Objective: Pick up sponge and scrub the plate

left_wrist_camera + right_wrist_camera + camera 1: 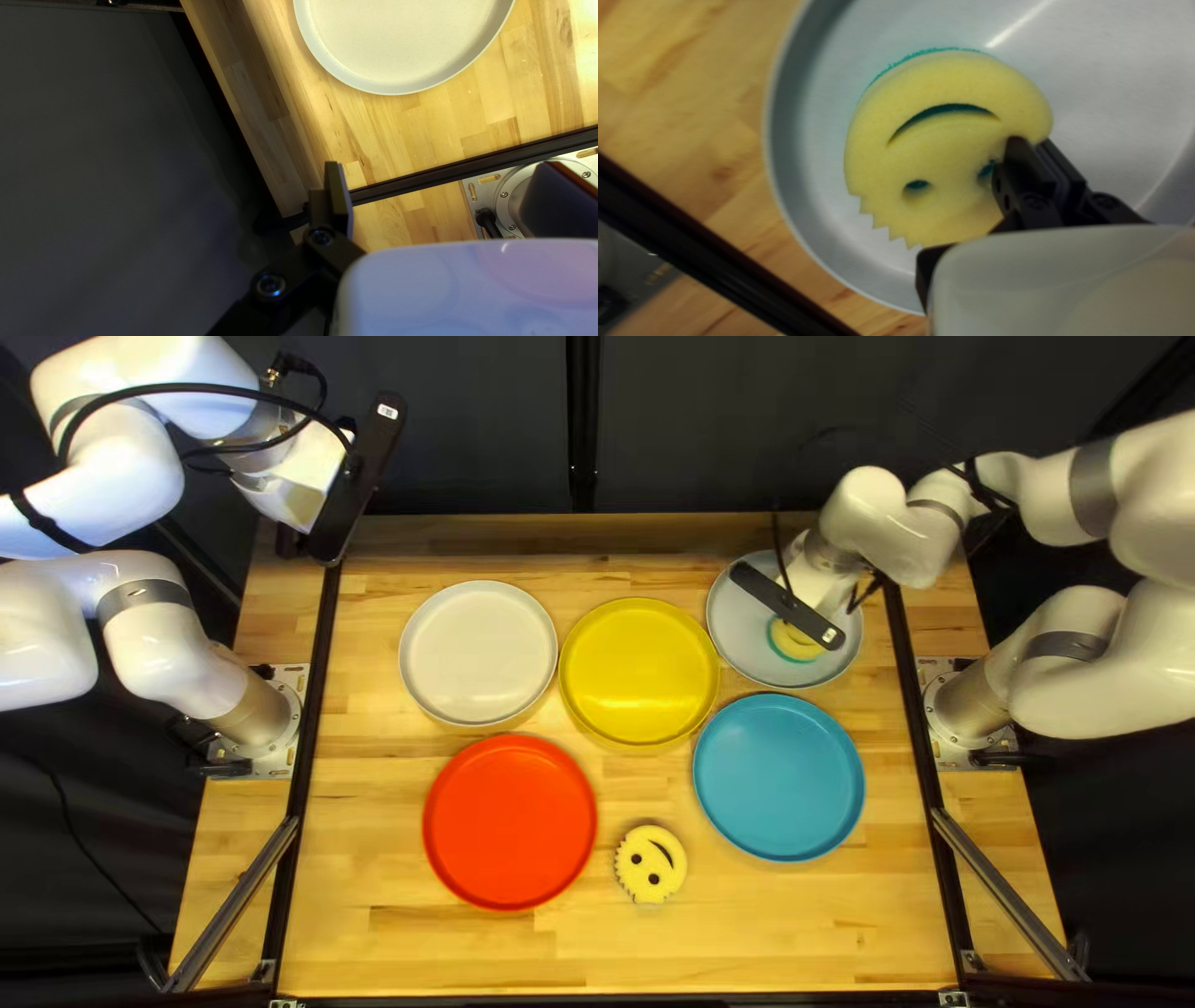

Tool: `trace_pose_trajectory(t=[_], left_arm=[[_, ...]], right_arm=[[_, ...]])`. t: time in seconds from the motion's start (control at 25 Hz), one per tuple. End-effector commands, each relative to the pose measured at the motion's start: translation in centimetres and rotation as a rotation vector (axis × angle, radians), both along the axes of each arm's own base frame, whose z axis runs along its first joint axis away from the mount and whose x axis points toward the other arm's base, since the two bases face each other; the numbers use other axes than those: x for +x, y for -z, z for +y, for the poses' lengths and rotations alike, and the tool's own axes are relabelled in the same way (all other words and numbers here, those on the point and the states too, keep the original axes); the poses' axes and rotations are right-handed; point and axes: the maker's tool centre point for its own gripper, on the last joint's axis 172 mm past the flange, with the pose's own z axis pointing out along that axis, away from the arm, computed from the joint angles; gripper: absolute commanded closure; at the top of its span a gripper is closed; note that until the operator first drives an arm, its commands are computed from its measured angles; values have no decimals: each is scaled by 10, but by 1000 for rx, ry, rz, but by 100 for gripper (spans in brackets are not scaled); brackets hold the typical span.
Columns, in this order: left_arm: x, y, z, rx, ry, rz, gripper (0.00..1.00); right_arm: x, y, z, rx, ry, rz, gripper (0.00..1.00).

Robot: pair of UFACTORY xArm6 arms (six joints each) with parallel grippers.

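So my right gripper (787, 605) is pinched shut on the edge of a yellow smiley sponge (946, 149), which is over the gray plate (733, 632), upper right of the top left view. Yellow plate (637, 672) is just left of that, then the white plate (479, 653). Blue plate (778, 778) and red plate (510, 821) sit lower, with a second sponge (652, 864) between, bottom center. Left gripper (354, 483) hangs upper left, open.

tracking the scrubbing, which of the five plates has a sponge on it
The pale grey plate, just beyond the blue one: only it carries a yellow smiley sponge; the other sponge lies on the table.
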Motion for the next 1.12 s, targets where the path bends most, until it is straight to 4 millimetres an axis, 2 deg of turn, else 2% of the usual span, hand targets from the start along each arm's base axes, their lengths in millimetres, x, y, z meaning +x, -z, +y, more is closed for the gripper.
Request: trace_pose_trajectory(t=[0.04, 0.16, 0.28, 0.48, 0.64, 0.8, 1.0, 1.12], left_arm=[[0, 0, 0, 0, 0, 0, 0], [0, 0, 0, 0, 0, 0, 0], [0, 0, 0, 0, 0, 0, 0], [0, 0, 0, 0, 0, 0, 0], [0, 0, 0, 0, 0, 0, 0], [0, 0, 0, 0, 0, 0, 0], [0, 0, 0, 0, 0, 0, 0], [0, 0, 0, 0, 0, 0, 0]], right_arm=[[11, -2, -24, 6, 6, 0, 100], [15, -2, -29, 8, 9, -1, 100], [11, -2, -21, 9, 8, -1, 100], [-1, 0, 8, 9, 2, 4, 100], [-13, 4, 39, 18, 2, 16, 100], [-24, 7, 55, 32, 7, 28, 100], [-18, 5, 59, 35, 8, 29, 100], [-6, 3, 46, 33, 10, 23, 100]])
